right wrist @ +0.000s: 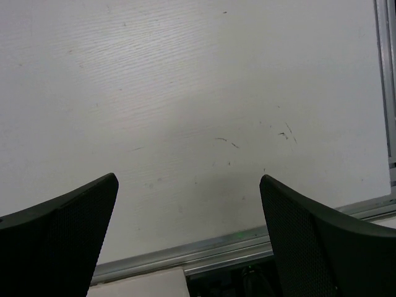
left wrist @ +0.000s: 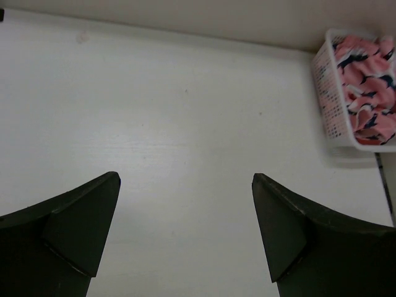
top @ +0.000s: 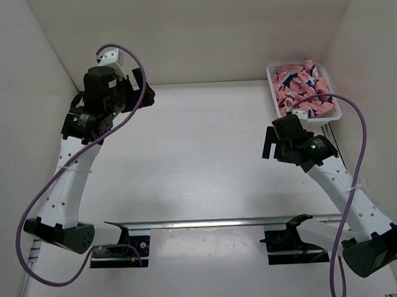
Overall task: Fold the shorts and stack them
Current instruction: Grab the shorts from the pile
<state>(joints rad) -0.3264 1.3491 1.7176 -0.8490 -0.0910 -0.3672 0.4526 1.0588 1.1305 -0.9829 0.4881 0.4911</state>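
Both sets of jaws are gaping wide, holding nothing, hovering over the bench (top: 205,161), probably because the shorts (top: 304,89) are lying heaped in the basket (top: 272,81), upper right.

My left gripper (left wrist: 185,178) sits at the upper left of the overhead frame, jaws wide apart. My right gripper (right wrist: 188,179), at middle right, gapes equally.
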